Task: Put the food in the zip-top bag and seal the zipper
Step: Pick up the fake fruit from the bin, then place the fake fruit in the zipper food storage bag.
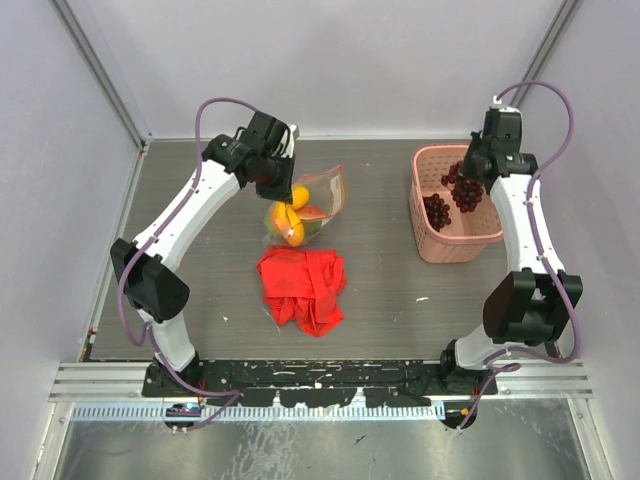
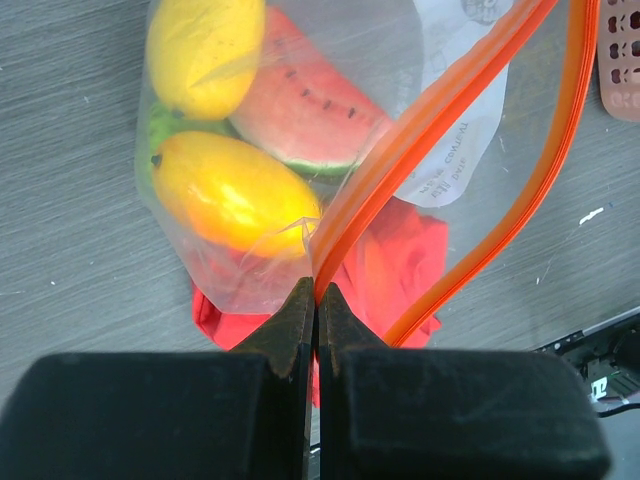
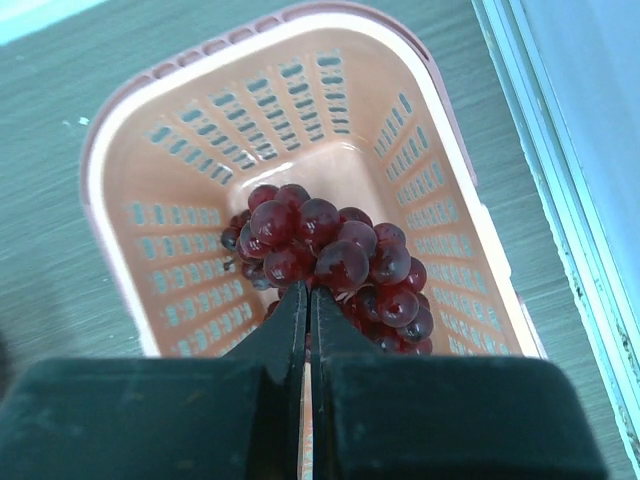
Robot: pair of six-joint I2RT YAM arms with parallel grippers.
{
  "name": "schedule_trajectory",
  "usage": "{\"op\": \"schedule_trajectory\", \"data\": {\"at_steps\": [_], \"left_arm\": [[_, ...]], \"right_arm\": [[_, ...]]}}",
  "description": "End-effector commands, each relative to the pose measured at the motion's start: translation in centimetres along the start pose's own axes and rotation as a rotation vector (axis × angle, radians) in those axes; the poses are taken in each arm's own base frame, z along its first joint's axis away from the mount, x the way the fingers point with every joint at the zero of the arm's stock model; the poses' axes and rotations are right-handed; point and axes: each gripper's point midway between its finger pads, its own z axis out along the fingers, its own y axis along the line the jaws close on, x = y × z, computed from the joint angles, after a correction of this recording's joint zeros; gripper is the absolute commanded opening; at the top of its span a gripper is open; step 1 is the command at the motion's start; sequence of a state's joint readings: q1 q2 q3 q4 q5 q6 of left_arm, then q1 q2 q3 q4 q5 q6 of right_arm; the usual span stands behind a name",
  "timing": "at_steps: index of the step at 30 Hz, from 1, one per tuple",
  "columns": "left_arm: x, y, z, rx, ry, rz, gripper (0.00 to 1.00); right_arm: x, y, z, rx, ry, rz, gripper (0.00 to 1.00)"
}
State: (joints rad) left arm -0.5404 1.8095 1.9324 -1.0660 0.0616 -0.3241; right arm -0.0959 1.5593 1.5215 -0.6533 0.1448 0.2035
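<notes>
The clear zip-top bag (image 2: 420,60) hangs from my left gripper (image 2: 317,290), which is shut on one side of the orange zipper (image 2: 430,130) at the bag's corner. The mouth gapes open. Inside lie food pieces: two yellow-orange fruits (image 2: 235,195), a watermelon slice (image 2: 305,105) and a green fruit (image 2: 165,125). From above, the bag (image 1: 318,200) sits mid-table under the left gripper (image 1: 285,188). My right gripper (image 3: 308,288) is shut on the top of a dark purple grape bunch (image 3: 330,250) over the pink basket (image 3: 95,170). The bunch (image 1: 466,190) hangs below the right gripper (image 1: 470,172).
A crumpled red cloth (image 1: 303,288) lies on the table just in front of the bag. The pink slatted basket (image 1: 470,245) stands at the right rear, with more dark grapes (image 1: 437,212) inside it. Cage walls close in the table at the back and sides.
</notes>
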Motion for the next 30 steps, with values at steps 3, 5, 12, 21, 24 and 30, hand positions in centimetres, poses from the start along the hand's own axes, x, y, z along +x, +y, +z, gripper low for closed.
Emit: {"op": "schedule_trajectory", "data": {"at_steps": [3,5,12,21,24,30], "left_arm": [[-1.4,-1.2,-1.8,0.072,-0.069,0.010,0.00],[-1.3,-1.5,-1.7,0.091,-0.060,0.010,0.00],[-1.2,-2.3,-1.5,0.131,-0.042,0.004,0.00],[-0.8,-2.9,-1.1,0.164,-0.017,0.000,0.00],[-0.8,-3.0,-1.1,0.168,-0.017,-0.002,0.00],[-0.8,-3.1,-1.1,0.179,-0.015,-0.005,0.00]], "right_arm": [[-6.5,2.5,-7.3,-0.148,-0.219,-0.026,0.01],[-7.1,3.3,-8.6,-0.187,-0.245,-0.038,0.01],[-8.0,9.0,-13.1,-0.369,-0.310,-0.130,0.01],[-5.9,17.8,-17.2,-0.680,-0.346,-0.246,0.01],[-4.9,20.7,-18.5,-0.776,-0.359,-0.282,0.01],[-3.5,24.5,-21.2,-0.968,-0.382,-0.287,0.01]]}}
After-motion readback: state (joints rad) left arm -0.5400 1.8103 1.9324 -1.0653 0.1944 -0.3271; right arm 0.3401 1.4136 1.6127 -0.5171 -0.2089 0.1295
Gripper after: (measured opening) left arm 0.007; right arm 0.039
